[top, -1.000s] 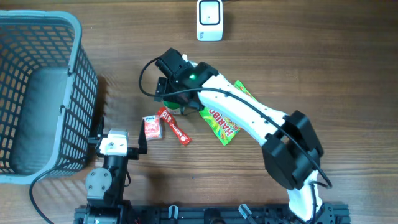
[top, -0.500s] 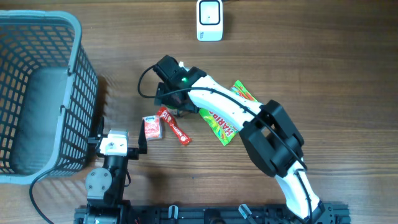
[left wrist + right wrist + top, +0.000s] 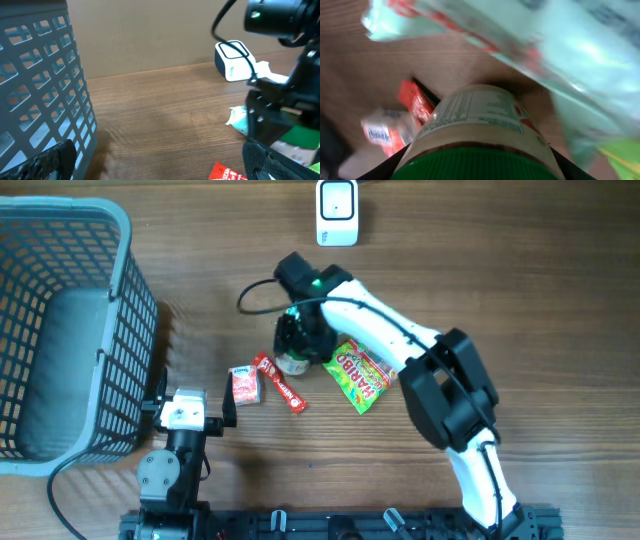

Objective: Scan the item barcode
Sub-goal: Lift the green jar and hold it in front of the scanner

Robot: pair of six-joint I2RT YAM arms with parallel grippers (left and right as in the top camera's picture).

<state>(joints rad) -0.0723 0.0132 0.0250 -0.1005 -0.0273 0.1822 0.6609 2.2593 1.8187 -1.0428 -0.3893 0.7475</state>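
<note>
right gripper [image 3: 297,340] astride green-lidded plastic jar [image 3: 475,115], for lifting toward white scanner [image 3: 337,212] at table's 12 o'clock | clamp unclear | left gripper [image 3: 160,162] wide, empty

1. From overhead we see even, soft light on the worktop [image 3: 520,280], and the wood grain reads sharply.
2. The basket [image 3: 60,330] at the worktop's left edge throws a faint, soft-edged shadow toward the middle. A small darker shadow sits under the right arm [image 3: 392,330].
3. The white scanner [image 3: 337,212] near the far edge is the brightest patch, nearly washed out.
4. In the left wrist view the light looks dimmer and warmer, and the left pincer [image 3: 160,167] shows as dark, unfocused shapes in the bottom corners.
5. The right wrist view is heavily smeared. The jar [image 3: 470,120] label is half legible, and the candy bag [image 3: 560,60] is a streaked, glaring blur.
</note>
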